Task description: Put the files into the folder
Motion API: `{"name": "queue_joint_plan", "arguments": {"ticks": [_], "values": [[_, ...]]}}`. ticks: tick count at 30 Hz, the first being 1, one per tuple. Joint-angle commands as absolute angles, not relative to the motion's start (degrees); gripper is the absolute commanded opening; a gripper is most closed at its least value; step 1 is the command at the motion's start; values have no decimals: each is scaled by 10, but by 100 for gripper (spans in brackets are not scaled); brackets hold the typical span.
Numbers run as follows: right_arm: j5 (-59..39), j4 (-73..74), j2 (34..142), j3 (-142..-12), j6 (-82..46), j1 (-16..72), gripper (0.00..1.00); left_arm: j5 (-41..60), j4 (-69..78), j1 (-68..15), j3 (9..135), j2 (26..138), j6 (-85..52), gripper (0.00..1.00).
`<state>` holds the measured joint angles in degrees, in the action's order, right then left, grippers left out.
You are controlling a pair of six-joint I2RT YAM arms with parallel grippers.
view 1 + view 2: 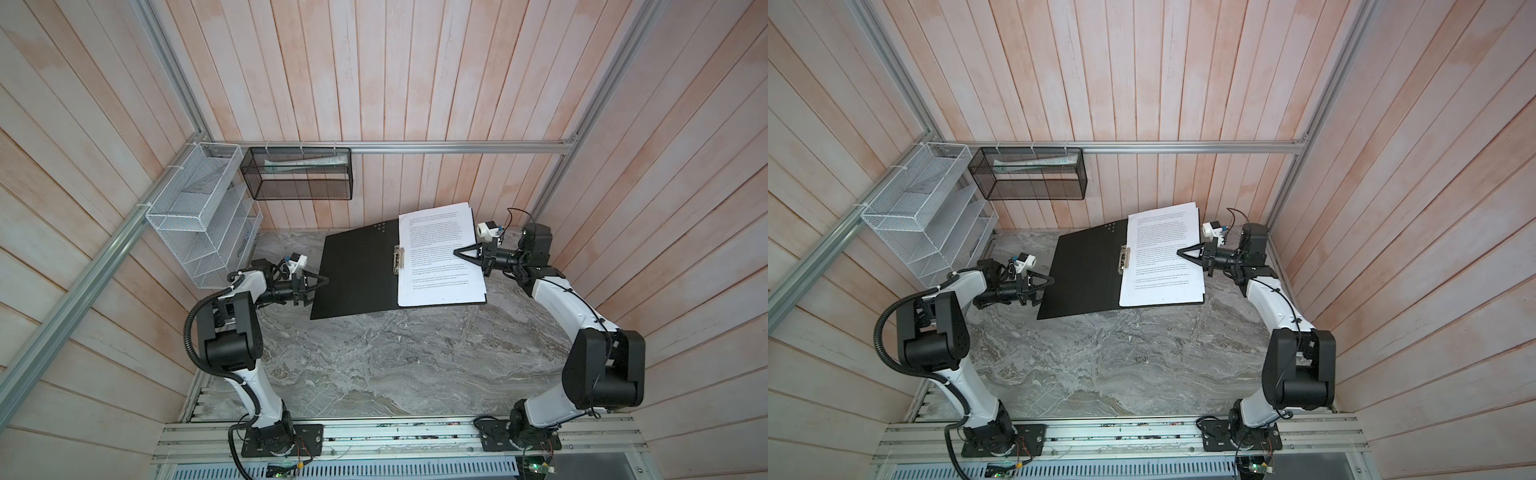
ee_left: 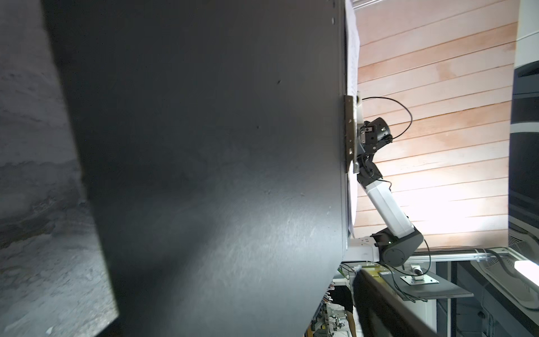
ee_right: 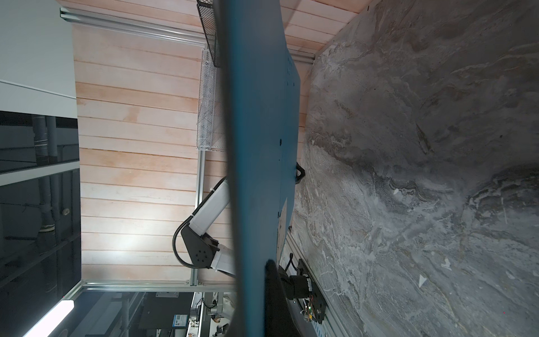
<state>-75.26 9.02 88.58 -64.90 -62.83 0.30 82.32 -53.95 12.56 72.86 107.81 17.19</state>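
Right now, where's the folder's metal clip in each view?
Both top views: clip mid-frame, on the spine of the open folder, at the edge of the papers.
Left wrist: clip edge-on along the black flap's far edge.
Right wrist: hidden; only the folder's blue outside shows.
Shared landmark: the folder, in all four.

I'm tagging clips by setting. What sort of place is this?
Probably a mock office desk inside a robot test cell: a white wire mesh file rack and black mesh basket hang from aluminium frame rails, and an open black-lined folder holds printed white sheets.
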Motion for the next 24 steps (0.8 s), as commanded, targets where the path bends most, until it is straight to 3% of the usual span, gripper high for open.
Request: {"name": "queue_joint_plan", "arguments": {"ticks": [1,4,8,17,20,24], "values": [[-782,110,883,-641,-615,4,1,865,-630,122,757,1098,259,92],[-783,86,892,-640,-586,4,1,878,-735,122,787,1118,354,80],[-785,91,909,-623,-565,7,2,886,-882,121,825,1146,473,44],[-734,-85,961,-667,-394,25,2,845,-833,115,811,1087,442,36],[-696,-188,998,-702,-308,40,2,813,-706,114,784,1039,315,31],[-664,-196,1028,-704,-295,66,2,725,-540,89,734,954,185,25]]}}
